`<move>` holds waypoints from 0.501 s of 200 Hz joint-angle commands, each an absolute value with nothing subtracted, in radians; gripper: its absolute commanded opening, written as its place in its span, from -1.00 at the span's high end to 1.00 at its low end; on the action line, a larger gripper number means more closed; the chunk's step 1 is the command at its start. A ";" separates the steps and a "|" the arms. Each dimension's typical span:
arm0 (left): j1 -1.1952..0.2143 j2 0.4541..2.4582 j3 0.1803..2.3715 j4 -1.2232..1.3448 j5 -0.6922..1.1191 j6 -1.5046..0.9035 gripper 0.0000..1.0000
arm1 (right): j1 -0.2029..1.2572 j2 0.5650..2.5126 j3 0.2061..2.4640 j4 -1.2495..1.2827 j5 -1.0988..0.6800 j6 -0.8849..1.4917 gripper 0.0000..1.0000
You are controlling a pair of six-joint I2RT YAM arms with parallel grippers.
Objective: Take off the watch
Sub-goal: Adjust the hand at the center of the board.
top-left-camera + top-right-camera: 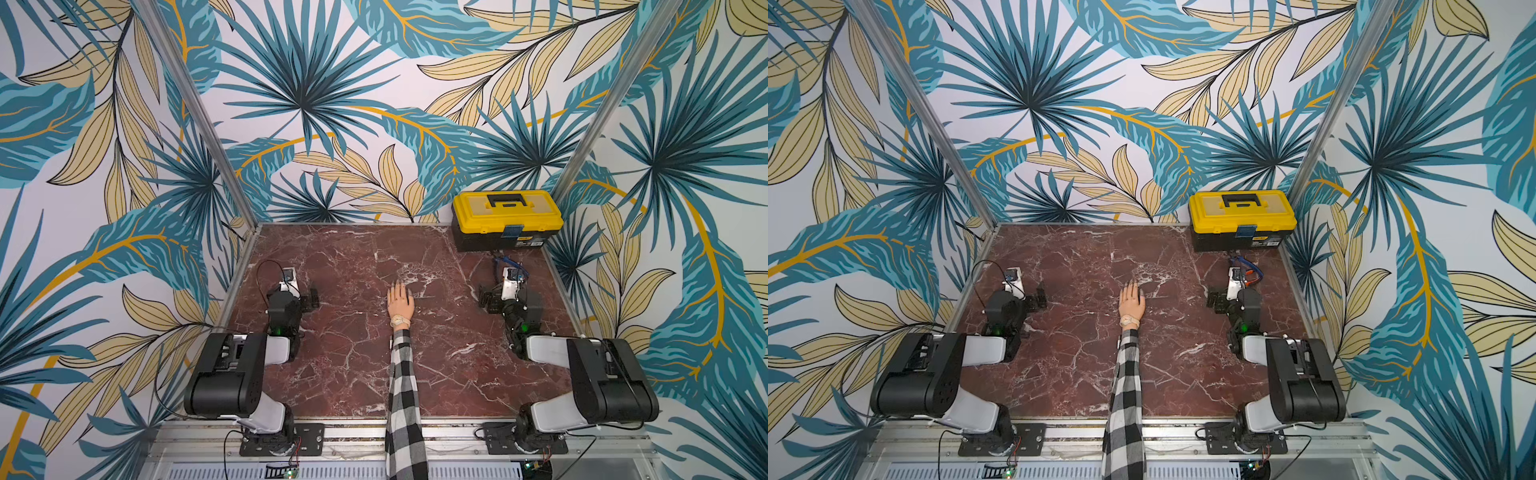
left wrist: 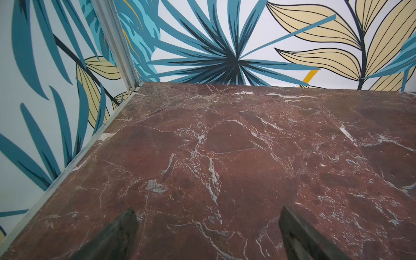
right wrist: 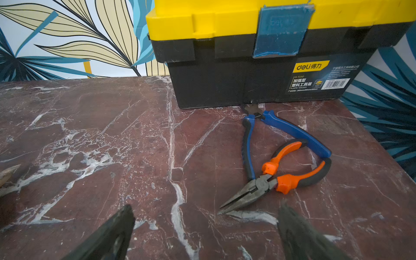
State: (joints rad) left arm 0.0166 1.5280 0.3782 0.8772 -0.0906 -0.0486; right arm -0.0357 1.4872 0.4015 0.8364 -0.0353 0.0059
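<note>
A mannequin hand (image 1: pixel 400 300) in a black-and-white checked sleeve (image 1: pixel 402 386) lies palm down at the middle of the marble table. The watch (image 1: pixel 400 320) (image 1: pixel 1129 320), with a cream strap and a small round face, sits on its wrist. My left gripper (image 1: pixel 312 297) (image 2: pixel 207 213) rests open to the left of the hand, nothing between its fingers. To the right of the hand, my right gripper (image 1: pixel 485 300) (image 3: pixel 206 209) is open too and empty. Neither gripper touches the hand or the watch, and neither wrist view shows the watch.
A yellow-and-black toolbox (image 1: pixel 507 218) (image 3: pixel 258 56) stands at the back right corner. Orange-handled pliers (image 3: pixel 290 175) and blue-handled pliers (image 3: pixel 276 132) lie just ahead of my right gripper. Patterned walls close in the red marble table (image 1: pixel 353 374) on three sides.
</note>
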 commanded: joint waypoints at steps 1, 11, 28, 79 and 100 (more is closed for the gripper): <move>0.023 1.533 0.394 0.873 -0.084 -0.039 -0.99 | -0.040 1.493 0.407 0.834 -0.046 -0.002 -0.99; 0.023 1.534 0.394 0.873 -0.083 -0.039 -0.99 | -0.039 1.491 0.407 0.834 -0.047 -0.003 -0.99; 0.023 1.532 0.394 0.873 -0.081 -0.040 -0.99 | -0.040 1.491 0.407 0.832 -0.042 0.000 -0.99; 0.038 1.534 0.396 0.873 -0.035 -0.045 -0.99 | -0.041 1.493 0.414 0.821 -0.030 0.009 -0.99; 0.038 1.533 0.394 0.873 -0.037 -0.045 -0.99 | -0.041 1.496 0.414 0.824 -0.031 0.010 -0.99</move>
